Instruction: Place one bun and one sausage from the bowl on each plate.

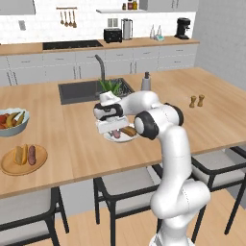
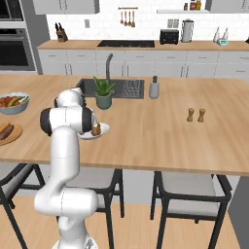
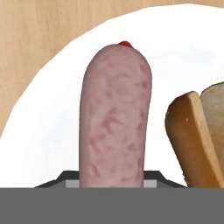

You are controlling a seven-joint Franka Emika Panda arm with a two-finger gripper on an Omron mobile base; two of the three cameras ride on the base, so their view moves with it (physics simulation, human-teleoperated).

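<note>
Hand view, centre frame: a pinkish-brown mottled sausage (image 3: 114,118) rises from the pincer (image 3: 111,183), which pinches its lower end over the white plate (image 3: 39,127); a golden bun (image 3: 197,135) lies at right. Left base view, centre: the arm bends low, hand above that plate (image 1: 126,139) on the table (image 1: 72,144).

A fruit bowl (image 1: 12,122), potted plant (image 2: 103,93), and salt and pepper shakers (image 2: 195,115) stand on the wooden counter (image 2: 160,136).
</note>
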